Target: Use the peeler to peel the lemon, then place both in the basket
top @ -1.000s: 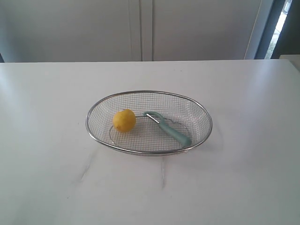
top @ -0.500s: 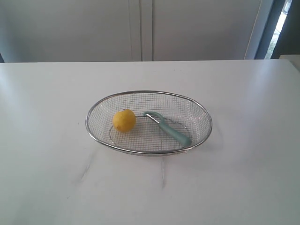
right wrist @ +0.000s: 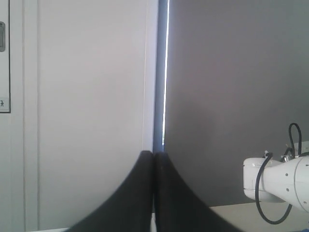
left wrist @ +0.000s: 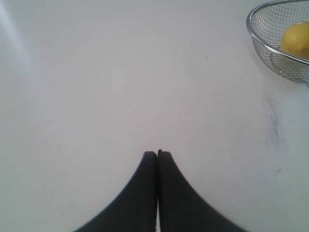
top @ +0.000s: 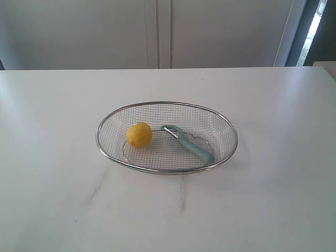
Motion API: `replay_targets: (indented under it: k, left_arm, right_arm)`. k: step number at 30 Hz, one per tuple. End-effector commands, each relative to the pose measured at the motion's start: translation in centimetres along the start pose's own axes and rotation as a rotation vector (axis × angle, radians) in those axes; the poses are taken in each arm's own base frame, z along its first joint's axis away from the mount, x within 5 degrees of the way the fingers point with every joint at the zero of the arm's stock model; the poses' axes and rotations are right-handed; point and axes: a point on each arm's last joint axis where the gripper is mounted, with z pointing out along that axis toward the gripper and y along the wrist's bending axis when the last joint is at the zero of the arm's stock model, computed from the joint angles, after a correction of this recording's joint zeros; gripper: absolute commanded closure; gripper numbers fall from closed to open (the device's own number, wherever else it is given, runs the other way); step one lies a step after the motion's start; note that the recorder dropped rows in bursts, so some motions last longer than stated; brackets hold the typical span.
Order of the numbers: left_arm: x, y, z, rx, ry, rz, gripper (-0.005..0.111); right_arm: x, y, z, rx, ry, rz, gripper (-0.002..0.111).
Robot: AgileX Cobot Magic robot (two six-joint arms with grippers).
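Note:
The wire-mesh basket (top: 227, 131) sits in the middle of the white table. Inside it, the yellow lemon (top: 139, 135) lies on the left and the teal-handled peeler (top: 190, 144) lies on the right, its blade end toward the lemon. Neither arm shows in the exterior view. My left gripper (left wrist: 157, 153) is shut with nothing in it, over bare table well away from the basket (left wrist: 256, 36) and lemon (left wrist: 296, 40). My right gripper (right wrist: 153, 153) is shut and empty, facing a wall, with no task object in its view.
The white table (top: 63, 157) stretches wide on all sides of the basket. Pale cabinet doors (top: 157, 31) stand behind its far edge. A white robot arm joint with black cable (right wrist: 277, 183) shows in the right wrist view.

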Motion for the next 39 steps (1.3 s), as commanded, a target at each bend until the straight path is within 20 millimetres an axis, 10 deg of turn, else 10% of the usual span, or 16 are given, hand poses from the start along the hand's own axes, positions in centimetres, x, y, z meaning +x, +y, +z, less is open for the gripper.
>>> replay_targets:
  k: [1,21,32,39]
  left_arm:
    - [0.1,0.0,0.0,0.004,-0.006,-0.012,0.107]
    - [0.1,0.0,0.0,0.004,-0.006,-0.012,0.107]
    - [0.1,0.0,0.0,0.004,-0.006,-0.012,0.107]
    - [0.1,0.0,0.0,0.004,-0.006,-0.012,0.107]
  right_arm:
    - [0.2,0.0,0.1,0.007,0.013,-0.003,0.108]
    - [4.5,3.7,5.1,-0.252,-0.094,0.146,0.108]
    - [12.1,5.8,8.7,-0.3,-0.034,0.198,0.108]
    - [20.5,6.8,9.9,-0.297,0.17,0.17,0.108]
